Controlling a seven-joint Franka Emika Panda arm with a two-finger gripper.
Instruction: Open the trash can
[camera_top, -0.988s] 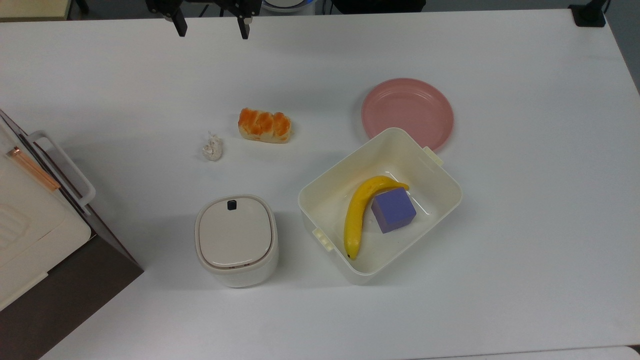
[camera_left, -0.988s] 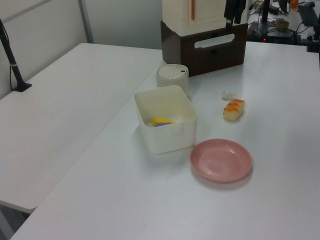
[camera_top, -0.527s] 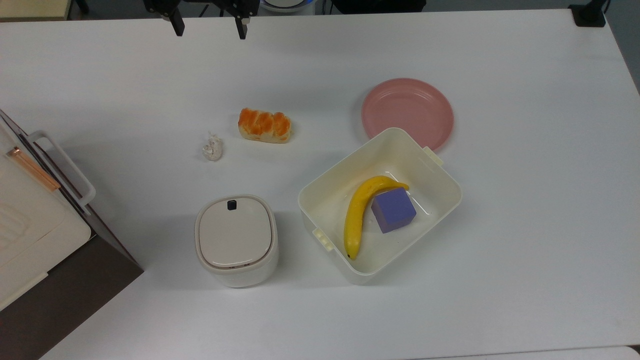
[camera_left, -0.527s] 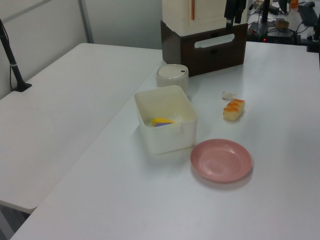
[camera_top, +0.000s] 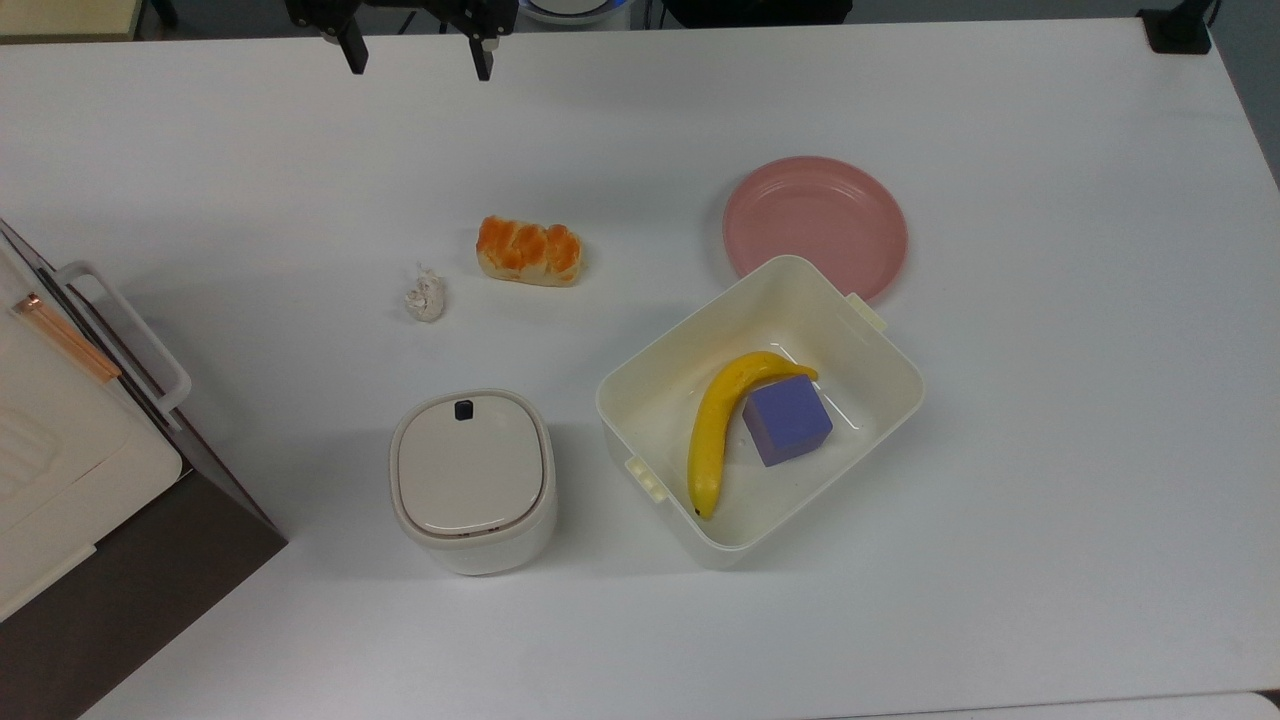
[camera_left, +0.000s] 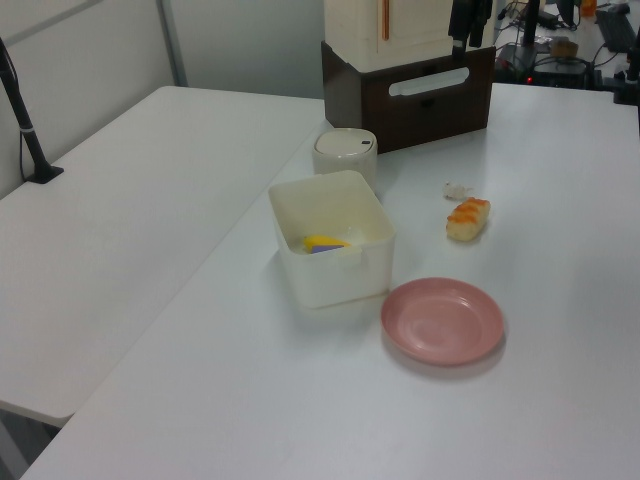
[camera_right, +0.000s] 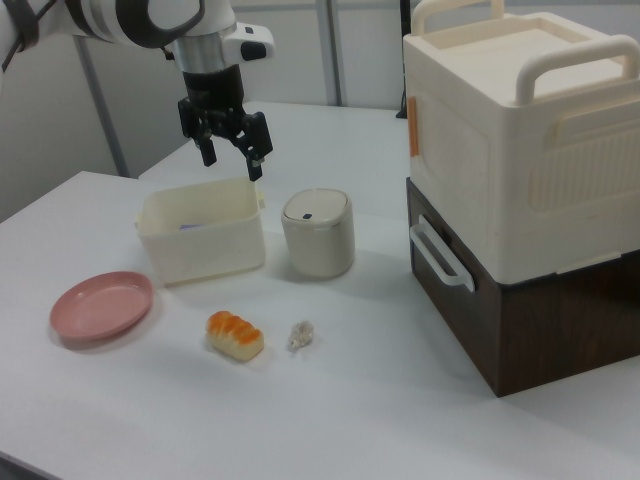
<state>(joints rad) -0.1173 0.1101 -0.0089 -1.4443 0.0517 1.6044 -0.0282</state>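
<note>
Hovering high over the far edge of the desk (camera_top: 1050, 560), the fingers (camera_top: 415, 58) hung spread wide, holding nothing. Trash can (camera_top: 472, 482) sat well apart from them toward the top view's bottom, past a crumpled scrap (camera_top: 426, 295) and a bread roll (camera_top: 529, 251), with the tub (camera_top: 900, 395) just beside it. Lid (camera_top: 470, 468) lay flat and shut; black button (camera_top: 464, 409) on the edge facing the fingers, untouched. Judged: task not begun. Descent and press, or lift of the lid, all left to do.

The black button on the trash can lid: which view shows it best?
The top view: the black button faces the camera at the lid's far edge. The right view shows it foreshortened; the left view shows a small dark mark.
</note>
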